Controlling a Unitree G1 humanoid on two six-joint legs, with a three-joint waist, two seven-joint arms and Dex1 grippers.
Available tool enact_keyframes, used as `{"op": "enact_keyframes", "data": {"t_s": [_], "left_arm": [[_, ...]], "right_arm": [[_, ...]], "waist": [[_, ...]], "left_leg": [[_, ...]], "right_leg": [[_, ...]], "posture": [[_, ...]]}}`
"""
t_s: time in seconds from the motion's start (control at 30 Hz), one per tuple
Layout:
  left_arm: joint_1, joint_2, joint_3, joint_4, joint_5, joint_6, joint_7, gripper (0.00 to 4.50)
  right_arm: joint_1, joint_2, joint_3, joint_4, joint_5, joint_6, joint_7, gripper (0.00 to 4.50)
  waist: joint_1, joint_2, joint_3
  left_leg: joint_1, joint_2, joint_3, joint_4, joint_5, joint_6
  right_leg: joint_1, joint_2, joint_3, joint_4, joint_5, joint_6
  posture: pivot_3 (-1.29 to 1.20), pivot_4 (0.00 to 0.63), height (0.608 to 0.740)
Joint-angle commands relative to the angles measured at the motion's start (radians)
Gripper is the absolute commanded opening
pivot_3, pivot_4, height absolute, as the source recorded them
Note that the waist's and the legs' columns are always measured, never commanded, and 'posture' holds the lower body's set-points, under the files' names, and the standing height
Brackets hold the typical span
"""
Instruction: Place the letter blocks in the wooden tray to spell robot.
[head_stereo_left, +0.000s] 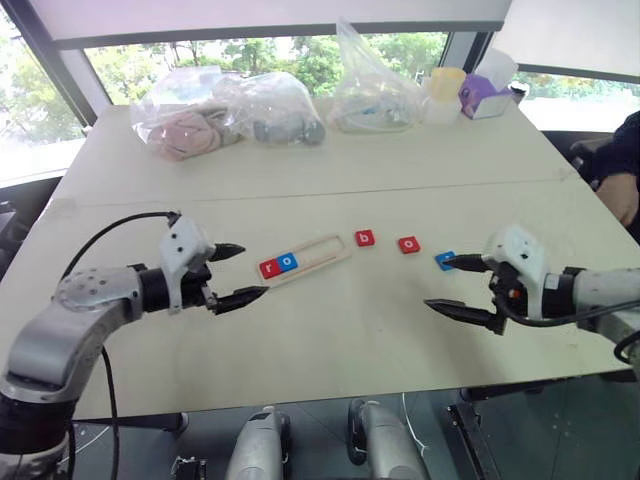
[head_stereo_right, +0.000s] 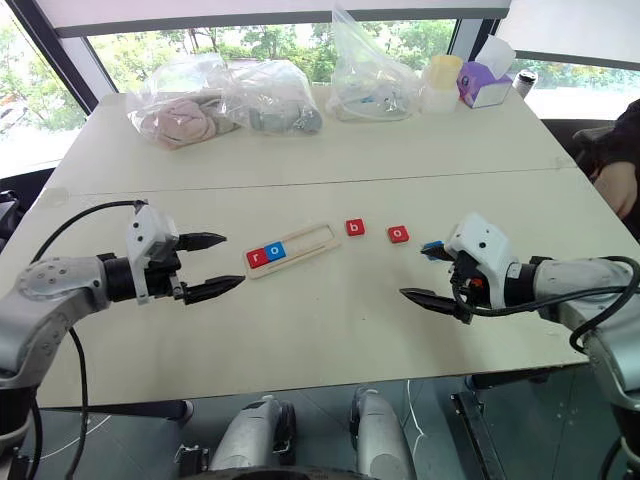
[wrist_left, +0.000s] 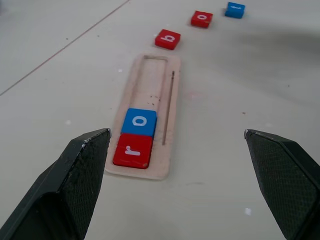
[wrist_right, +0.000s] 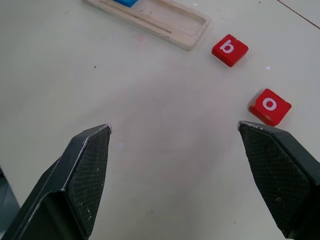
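The wooden tray (head_stereo_left: 322, 254) lies slanted at the table's middle. A red "r" block (head_stereo_left: 269, 268) and a blue "o" block (head_stereo_left: 288, 262) fill its left end; the rest of it is bare. To its right on the table sit a red "b" block (head_stereo_left: 365, 238), a red "o" block (head_stereo_left: 409, 244) and a blue block (head_stereo_left: 445, 260) partly behind a right fingertip. My left gripper (head_stereo_left: 235, 275) hovers open just left of the tray. Right of the loose blocks my right gripper (head_stereo_left: 452, 285) hangs open, holding nothing.
Clear plastic bags (head_stereo_left: 225, 112) with soft items, a yellow cup (head_stereo_left: 445, 92) and a purple-and-white box (head_stereo_left: 484, 95) line the far side of the table. A person's arm (head_stereo_left: 622, 170) shows at the right edge. A seam (head_stereo_left: 300, 194) crosses the tabletop.
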Motion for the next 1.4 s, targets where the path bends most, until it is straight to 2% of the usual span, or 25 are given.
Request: {"op": "enact_keyframes", "data": {"t_s": [0.03,0.37,0.77,0.93,1.1,1.4], "left_arm": [[-0.006,0.030,0.031,-0.007,-0.023,-0.004,-0.028,4.50],[-0.020,0.051,0.025,-0.007,-0.004,-0.021,-0.010,4.50],[-0.065,0.010,-0.009,0.035,0.017,-0.041,0.032,4.50],[-0.086,-0.003,-0.091,0.125,0.117,-0.151,0.001,4.50],[-0.150,-0.086,-0.185,0.327,0.215,-0.314,-0.030,4.50],[-0.272,-0.186,-0.250,0.634,0.324,-0.538,-0.103,4.50]], "right_arm": [[-0.050,-0.016,0.011,0.036,-0.003,-0.045,0.022,4.17],[-0.105,-0.020,0.053,0.106,-0.041,-0.105,0.035,4.17],[-0.111,-0.001,0.083,0.084,-0.042,-0.098,0.006,4.17],[-0.095,0.009,0.090,0.052,-0.028,-0.080,-0.019,4.17],[-0.074,0.034,0.090,0.015,-0.022,-0.065,-0.058,4.17],[-0.008,0.052,0.074,-0.054,-0.015,-0.042,-0.110,4.17]], "waist": [[0.000,0.000,0.000],[0.000,0.000,0.000],[0.003,0.000,0.000],[0.004,0.000,0.000],[0.018,-0.001,0.000],[0.022,-0.001,0.000]], "left_leg": [[0.000,0.000,0.000,0.000,0.000,0.000],[0.000,0.000,0.003,0.000,0.000,0.000],[0.004,0.000,0.003,0.001,0.000,0.000],[0.003,0.000,0.004,0.006,0.000,0.000],[0.003,0.001,0.003,0.014,0.000,0.000],[0.002,0.002,0.003,0.016,0.000,0.000]], "right_leg": [[0.000,0.000,0.000,0.000,0.000,0.000],[0.000,0.000,0.000,0.001,0.000,0.000],[0.002,0.000,0.001,0.003,0.000,0.000],[0.002,0.000,0.001,0.007,0.000,0.000],[0.003,0.000,0.002,0.012,0.000,0.000],[0.003,-0.001,0.002,0.012,0.001,-0.001]], "posture": [[0.00,0.150,0.740],[0.00,0.150,0.740],[0.00,0.150,0.740],[0.00,0.150,0.740],[0.00,0.150,0.740],[0.00,0.150,0.740]]}}
